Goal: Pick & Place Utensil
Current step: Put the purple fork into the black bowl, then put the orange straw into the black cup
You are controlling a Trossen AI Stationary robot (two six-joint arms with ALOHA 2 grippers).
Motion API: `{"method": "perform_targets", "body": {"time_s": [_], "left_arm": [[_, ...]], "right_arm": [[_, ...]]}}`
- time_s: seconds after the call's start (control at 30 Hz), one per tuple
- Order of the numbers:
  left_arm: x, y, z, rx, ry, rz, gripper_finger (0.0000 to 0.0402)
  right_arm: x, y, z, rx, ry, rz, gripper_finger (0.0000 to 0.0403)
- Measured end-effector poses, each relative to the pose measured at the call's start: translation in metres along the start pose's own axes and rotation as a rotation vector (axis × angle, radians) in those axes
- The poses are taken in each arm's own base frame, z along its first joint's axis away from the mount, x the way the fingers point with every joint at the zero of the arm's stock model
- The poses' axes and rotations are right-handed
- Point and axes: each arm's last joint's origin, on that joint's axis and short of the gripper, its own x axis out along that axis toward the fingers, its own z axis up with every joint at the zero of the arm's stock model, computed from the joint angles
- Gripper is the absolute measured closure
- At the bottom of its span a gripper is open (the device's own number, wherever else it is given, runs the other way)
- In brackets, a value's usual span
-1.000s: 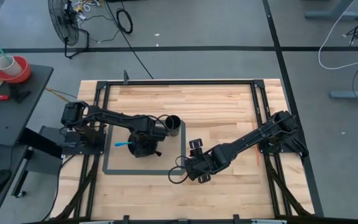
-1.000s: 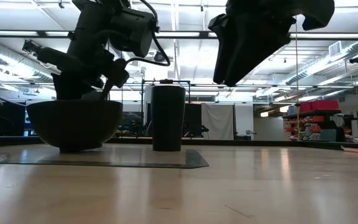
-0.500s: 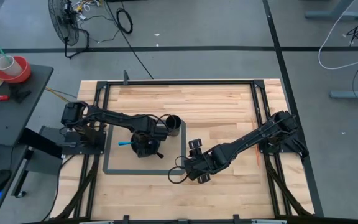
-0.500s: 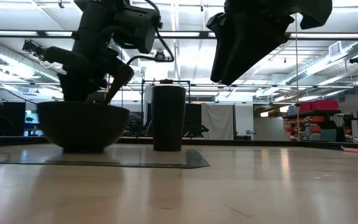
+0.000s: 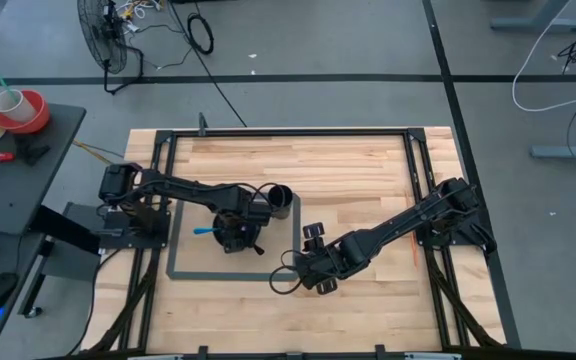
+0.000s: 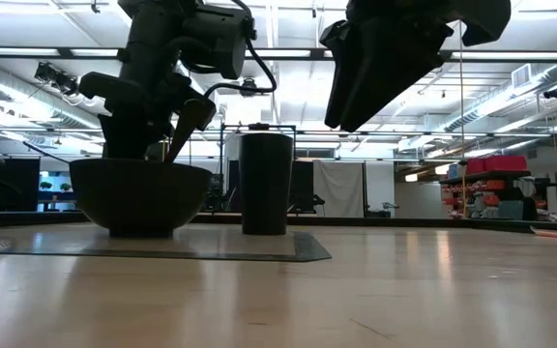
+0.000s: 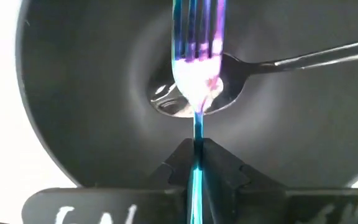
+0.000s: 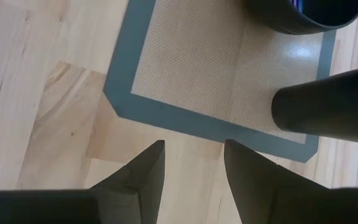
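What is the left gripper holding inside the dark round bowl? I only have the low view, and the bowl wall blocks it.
Observer: An iridescent blue-purple metal fork, clamped in the left gripper, tines pointing into the dark round bowl.
Operator: Anything else in there?
Observer: A silver metal spoon lies on the bowl's floor, and the fork's tines are right over its scoop. I can't tell whether they touch.
Operator: And the right gripper?
Observer: The right gripper is open and empty, over the wooden table beside a corner of the grey-bordered mat.
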Motion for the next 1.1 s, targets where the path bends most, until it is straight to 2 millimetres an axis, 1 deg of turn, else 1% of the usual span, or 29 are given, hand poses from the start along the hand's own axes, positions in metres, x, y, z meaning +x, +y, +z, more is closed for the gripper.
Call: {"method": "perform_targets", "body": {"time_s": [0.27, 0.37, 0.5, 0.6, 0.7, 0.77, 0.83, 0.9, 1.0, 1.1], "left_arm": [[0.001, 0.001, 0.0, -0.003, -0.004, 0.028, 0.0331], [-0.002, 0.001, -0.001, -0.003, -0.008, 0.027, 0.0314], [-0.017, 0.002, -0.001, -0.002, -0.022, 0.024, 0.0289], [-0.031, 0.0, -0.001, 0.016, -0.05, 0.024, 0.027], [-0.044, -0.001, -0.008, 0.041, -0.07, 0.043, 0.0254], [-0.055, -0.001, -0.019, 0.048, -0.116, 0.07, 0.0246], [-0.066, 0.0, -0.032, 0.026, -0.197, 0.102, 0.0243], [-0.077, 0.0, -0.045, -0.008, -0.336, 0.111, 0.0241], [-0.089, -0.002, -0.061, -0.036, -0.576, 0.092, 0.0241], [-0.093, -0.006, -0.071, -0.042, -0.789, 0.043, 0.0241]], "right_arm": [[0.0, 0.0, 0.0, 0.0, 0.0, 0.0, 0.0234], [0.0, 0.0, 0.0, 0.0, 0.0, -0.001, 0.0234], [-0.003, -0.002, -0.001, 0.019, 0.003, -0.001, 0.0233], [-0.014, -0.006, -0.002, 0.045, -0.009, -0.003, 0.0229], [-0.026, -0.012, -0.007, 0.081, 0.005, -0.02, 0.0222], [-0.036, -0.017, -0.015, 0.124, 0.047, -0.059, 0.0219], [-0.045, -0.025, -0.027, 0.195, 0.089, -0.116, 0.0218], [-0.05, -0.033, -0.045, 0.282, 0.151, -0.156, 0.0219], [-0.056, -0.046, -0.075, 0.429, 0.21, -0.165, 0.0223], [-0.054, -0.061, -0.105, 0.579, 0.279, -0.143, 0.0228]]}}
